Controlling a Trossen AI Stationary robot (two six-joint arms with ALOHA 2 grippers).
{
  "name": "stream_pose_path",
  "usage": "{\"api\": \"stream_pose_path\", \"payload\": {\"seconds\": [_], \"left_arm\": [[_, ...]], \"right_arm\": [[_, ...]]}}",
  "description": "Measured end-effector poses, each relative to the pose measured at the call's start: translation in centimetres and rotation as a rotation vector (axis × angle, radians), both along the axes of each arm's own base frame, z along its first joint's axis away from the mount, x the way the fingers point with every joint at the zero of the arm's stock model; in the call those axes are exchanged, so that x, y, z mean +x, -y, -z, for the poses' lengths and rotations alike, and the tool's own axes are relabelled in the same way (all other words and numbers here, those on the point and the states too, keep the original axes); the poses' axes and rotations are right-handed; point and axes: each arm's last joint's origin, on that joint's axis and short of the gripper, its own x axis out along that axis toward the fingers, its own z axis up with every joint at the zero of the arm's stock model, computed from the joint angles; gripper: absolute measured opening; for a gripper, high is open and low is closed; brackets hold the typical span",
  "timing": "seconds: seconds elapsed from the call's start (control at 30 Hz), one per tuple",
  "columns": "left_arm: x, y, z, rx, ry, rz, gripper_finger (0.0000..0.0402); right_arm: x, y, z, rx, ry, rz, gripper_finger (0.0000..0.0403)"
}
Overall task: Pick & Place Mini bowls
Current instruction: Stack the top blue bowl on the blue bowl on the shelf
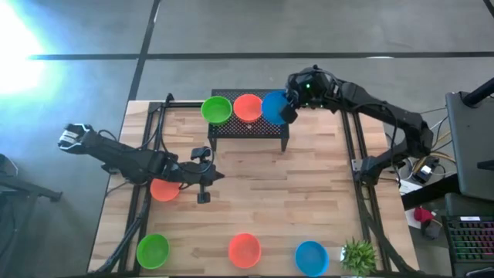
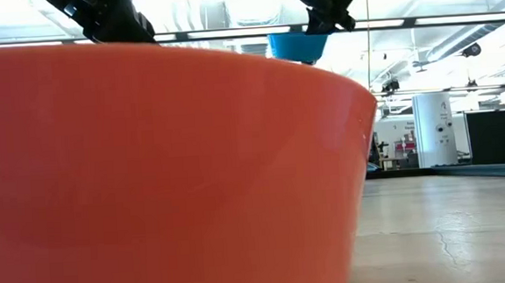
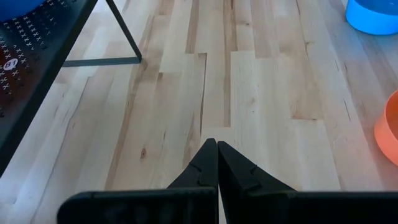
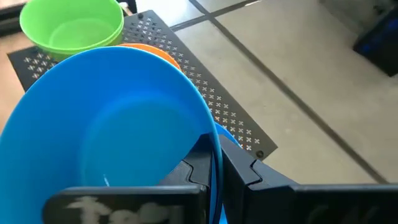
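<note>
A black perforated rack (image 1: 247, 127) stands at the table's far middle. A green bowl (image 1: 217, 109) and an orange-red bowl (image 1: 247, 107) sit on it. My right gripper (image 1: 289, 108) is shut on a blue bowl (image 1: 274, 107) over the rack's right end. The low view shows that blue bowl (image 2: 299, 45) high up under the right gripper (image 2: 328, 14). My left gripper (image 1: 202, 174) is shut and holds nothing, above bare wood at the table's middle. Another orange-red bowl (image 1: 164, 189) lies under the left arm. My right gripper (image 4: 216, 158) pinches the blue bowl's rim (image 4: 214, 140) on its right side. One finger (image 4: 193, 168) is inside the bowl and the other finger (image 4: 245, 171) outside. The bowl is tilted in the hold above the rack; whether its bottom rests on anything cannot be told.
Along the near edge stand a green bowl (image 1: 153, 250), an orange-red bowl (image 1: 245, 250), a blue bowl (image 1: 311, 257) and a small potted plant (image 1: 359, 255). Black frame rails run along the table's left and right sides. The orange-red bowl (image 2: 149, 165) fills most of the low view.
</note>
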Motion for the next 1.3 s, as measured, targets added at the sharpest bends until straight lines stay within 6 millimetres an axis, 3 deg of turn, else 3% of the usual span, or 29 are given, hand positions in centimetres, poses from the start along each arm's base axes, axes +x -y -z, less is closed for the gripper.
{"api": "stream_pose_path", "payload": {"seconds": [0.47, 1.3], "left_arm": [[0.0, 0.0, 0.0, 0.001, 0.000, 0.001, 0.0000], [0.0, 0.0, 0.0, -0.002, 0.000, -0.001, 0.0000]], "right_arm": [[-2.1, 3.8, 0.0, 0.067, 0.075, 0.093, 0.0012], [-1.8, 4.3, 3.7, 0.142, 0.073, 0.157, 0.0012]]}}
